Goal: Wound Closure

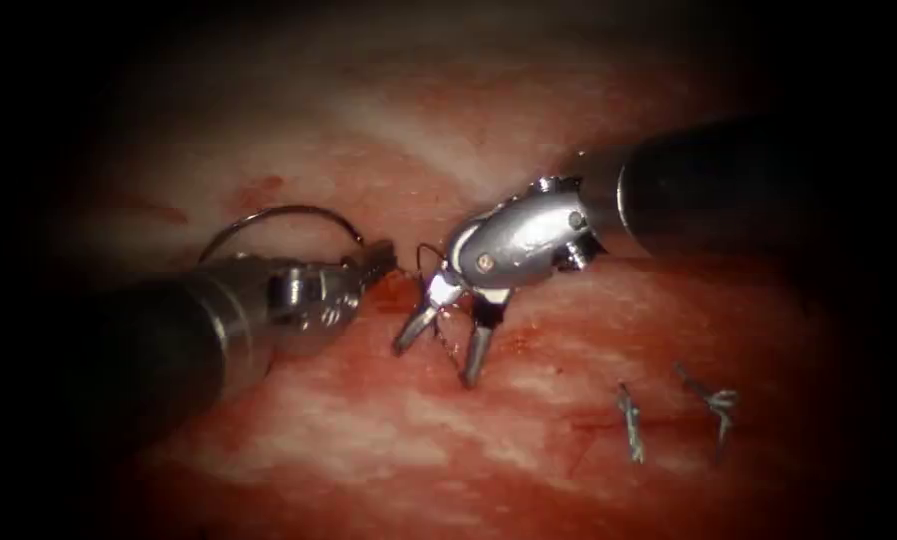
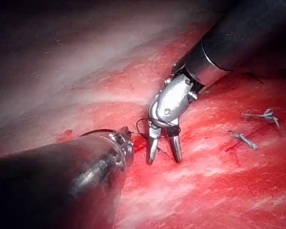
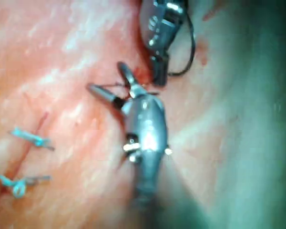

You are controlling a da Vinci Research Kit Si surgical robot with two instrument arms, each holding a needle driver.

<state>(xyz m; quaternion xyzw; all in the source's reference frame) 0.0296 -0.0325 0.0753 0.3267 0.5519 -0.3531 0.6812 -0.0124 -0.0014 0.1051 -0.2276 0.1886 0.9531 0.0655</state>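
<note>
The tissue (image 1: pixel 528 420) lies red and wet, with knotted cut ends of thread (image 1: pixel 629 425) at the right; the left gripper (image 1: pixel 373 265) is clamped on the needle (image 1: pixel 278 212) near one end, its curve arching free above the tissue, left of the cut; the right gripper (image 1: pixel 446 345) stands spread apart, holding nothing, thread (image 1: pixel 426 252) looping around its jaws; the thread could snag on those parted jaws, and the needle could twist in so marginal a hold.

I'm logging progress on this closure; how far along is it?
Done: two knotted stitches sit across the cut on the right. In hand: the left gripper holds the needle near one end, clear of the tissue; the right gripper is open, holding nothing, thread looped around it. Left: the red cut between the tools remains unstitched.
</note>
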